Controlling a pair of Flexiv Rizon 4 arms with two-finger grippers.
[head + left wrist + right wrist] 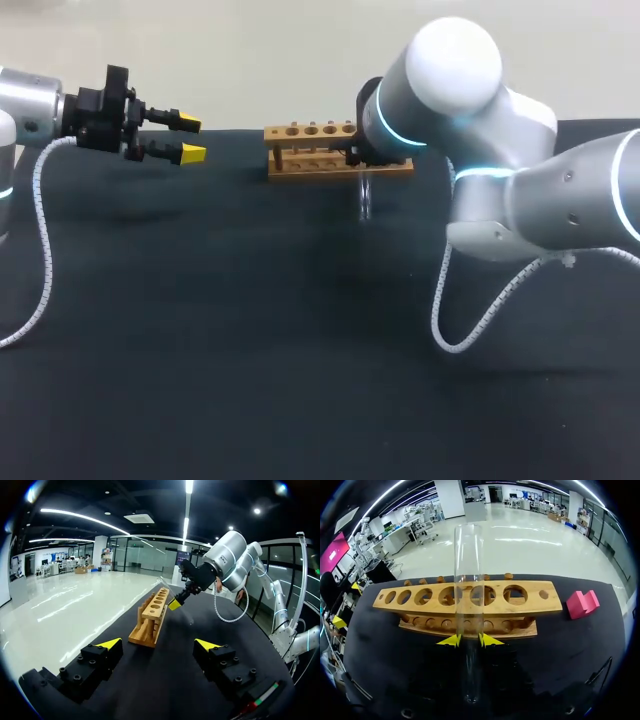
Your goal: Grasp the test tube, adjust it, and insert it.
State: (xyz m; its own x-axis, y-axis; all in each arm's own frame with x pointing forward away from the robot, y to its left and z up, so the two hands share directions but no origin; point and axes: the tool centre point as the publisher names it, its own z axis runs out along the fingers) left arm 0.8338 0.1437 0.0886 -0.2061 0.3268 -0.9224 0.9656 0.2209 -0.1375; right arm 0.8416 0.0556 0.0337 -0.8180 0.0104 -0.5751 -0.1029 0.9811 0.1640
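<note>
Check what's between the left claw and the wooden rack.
Nothing but bare black tabletop between the open left claw and the rack. The head view shows the gap, and the left wrist view agrees.

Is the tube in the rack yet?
No, out. The right fingers pinch the tube in front of the rack, not in any hole.

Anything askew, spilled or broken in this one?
Nothing stands out. The wooden rack stands level on the table, the test tube looks whole in the right gripper, and no spill shows. The left gripper hangs open, apart.
</note>
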